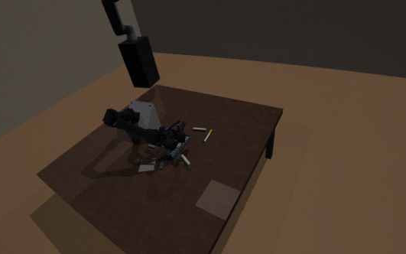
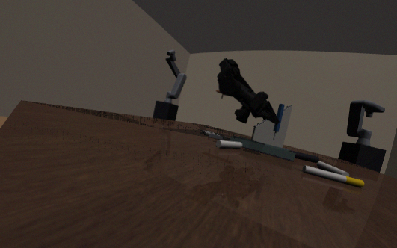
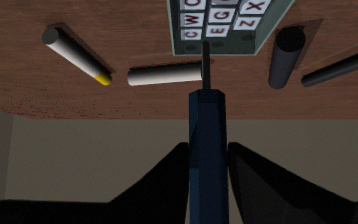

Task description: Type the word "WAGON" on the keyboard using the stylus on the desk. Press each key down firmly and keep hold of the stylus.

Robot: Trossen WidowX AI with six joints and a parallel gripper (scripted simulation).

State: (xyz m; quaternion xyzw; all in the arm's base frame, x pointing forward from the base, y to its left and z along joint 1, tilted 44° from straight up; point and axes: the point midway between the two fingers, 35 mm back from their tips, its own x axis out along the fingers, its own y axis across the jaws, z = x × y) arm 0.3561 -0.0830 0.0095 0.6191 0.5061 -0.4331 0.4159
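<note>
In the wrist view, a white pen with a yellow tip (image 3: 77, 56) lies at the far left on the brown desk (image 3: 30, 95). Just right of it lies a short white cylinder (image 3: 164, 74), its right end close beside the stylus tip. The blue stylus (image 3: 208, 150) runs up the middle, clamped between the two black fingers of the gripper (image 3: 208, 165). Its thin dark tip reaches the near edge of the keyboard (image 3: 220, 47), below the lettered keys; whether it touches the frame is hard to tell. Right of the keyboard lie a dark grey cylinder (image 3: 285, 56) and a black pen (image 3: 340, 66). In the exterior view the arm (image 2: 244, 93) slopes down to the stylus.
</note>
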